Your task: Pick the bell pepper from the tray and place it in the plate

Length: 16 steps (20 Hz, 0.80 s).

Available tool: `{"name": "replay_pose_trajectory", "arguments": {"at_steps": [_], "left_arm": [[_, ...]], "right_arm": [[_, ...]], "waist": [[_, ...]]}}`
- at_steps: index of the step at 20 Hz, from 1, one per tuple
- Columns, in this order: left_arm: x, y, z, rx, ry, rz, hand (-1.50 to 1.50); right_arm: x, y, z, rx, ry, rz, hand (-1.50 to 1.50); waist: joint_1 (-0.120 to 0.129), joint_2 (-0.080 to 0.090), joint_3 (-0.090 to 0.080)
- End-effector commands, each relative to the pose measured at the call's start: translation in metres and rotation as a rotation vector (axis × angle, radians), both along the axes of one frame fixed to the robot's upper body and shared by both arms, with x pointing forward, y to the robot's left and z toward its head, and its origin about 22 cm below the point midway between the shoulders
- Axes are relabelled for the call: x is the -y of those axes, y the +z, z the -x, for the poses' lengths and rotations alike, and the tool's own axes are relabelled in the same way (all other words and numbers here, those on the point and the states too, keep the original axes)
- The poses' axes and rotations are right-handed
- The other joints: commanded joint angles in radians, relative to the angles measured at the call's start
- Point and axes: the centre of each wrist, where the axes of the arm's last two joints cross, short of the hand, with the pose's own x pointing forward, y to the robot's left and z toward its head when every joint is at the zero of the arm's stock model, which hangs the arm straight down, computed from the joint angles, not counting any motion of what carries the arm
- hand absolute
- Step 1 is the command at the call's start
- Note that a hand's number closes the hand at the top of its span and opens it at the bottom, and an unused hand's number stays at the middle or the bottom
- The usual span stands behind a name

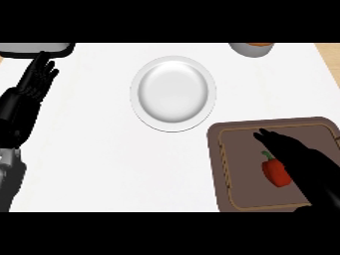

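A red bell pepper (275, 172) with a green stem lies on the brown tray (231, 149) at the lower right. My right hand (297, 154) reaches over the tray, its fingers straight, lying along the pepper's right side and partly over it; the hand is open. A white plate (174, 93) with nothing on it sits on the white counter, up and left of the tray. My left hand (36, 79) rests open at the left edge, fingers up.
A white container with a dark rim (33, 49) stands at the top left, just above the left hand. A grey bowl with something orange inside (252, 49) shows at the top right. Wooden surface borders the counter on both sides.
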Motion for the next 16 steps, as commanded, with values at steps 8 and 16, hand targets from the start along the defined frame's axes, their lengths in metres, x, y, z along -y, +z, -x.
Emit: {"name": "replay_pose_trajectory", "arguments": {"at_steps": [8, 16], "left_arm": [[0.011, 0.003, -0.012, -0.002, 0.003, 0.008, 0.0], [0.002, -0.006, 0.017, 0.001, 0.009, -0.001, 0.0]], "right_arm": [[-0.028, 0.01, -0.016, -0.095, -0.08, 0.176, -1.5], [0.006, -0.03, -0.022, -0.151, -0.158, 0.333, -1.5]], "waist": [[-0.002, 0.003, 0.004], [0.0, 0.001, 0.005]]}}
